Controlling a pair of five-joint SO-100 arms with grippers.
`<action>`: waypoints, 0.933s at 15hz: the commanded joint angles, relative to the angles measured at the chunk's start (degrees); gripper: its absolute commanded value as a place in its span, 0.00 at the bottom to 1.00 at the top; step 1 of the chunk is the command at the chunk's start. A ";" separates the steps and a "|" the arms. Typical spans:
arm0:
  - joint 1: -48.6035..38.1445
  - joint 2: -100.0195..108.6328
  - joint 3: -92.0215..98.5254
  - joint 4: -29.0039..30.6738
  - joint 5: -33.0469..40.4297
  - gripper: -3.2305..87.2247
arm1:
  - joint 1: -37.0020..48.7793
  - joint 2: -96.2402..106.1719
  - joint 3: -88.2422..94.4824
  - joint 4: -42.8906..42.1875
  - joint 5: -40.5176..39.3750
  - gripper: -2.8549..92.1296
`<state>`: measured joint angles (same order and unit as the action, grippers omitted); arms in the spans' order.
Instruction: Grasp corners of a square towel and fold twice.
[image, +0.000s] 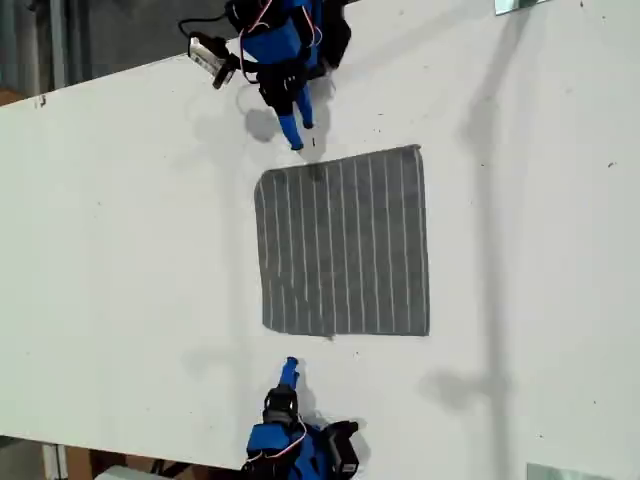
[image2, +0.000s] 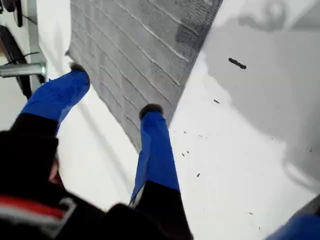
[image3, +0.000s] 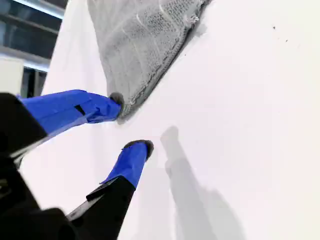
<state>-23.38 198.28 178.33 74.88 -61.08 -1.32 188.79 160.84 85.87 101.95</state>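
Towel cloth is not yet in either grip. My first gripper is partly open with nothing in it, its fingertips poised over the hem beside one of the corners. My second gripper is also parted and empty, with one tip above another corner and the other above bare table just off the towel. The towel lies flat and unfolded. We judge it light, soft and limp, so we should pinch it right at the hemmed corners.

We see bare table all around the flat towel in the exterior view; its edges do not meet our open grippers.
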 joint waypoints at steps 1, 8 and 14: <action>-7.29 0.26 -0.97 1.85 -27.07 0.16 | 11.95 -0.09 -0.09 1.23 -7.56 0.24; -5.19 0.26 -0.26 1.05 -28.56 0.13 | 6.33 -0.70 -0.09 1.05 -8.79 0.20; -5.10 0.26 -0.09 0.62 -31.29 0.12 | 5.27 -0.18 0.00 0.62 -8.88 0.19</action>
<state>-28.30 198.28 178.33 75.94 -91.14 3.78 188.61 161.10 86.57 93.60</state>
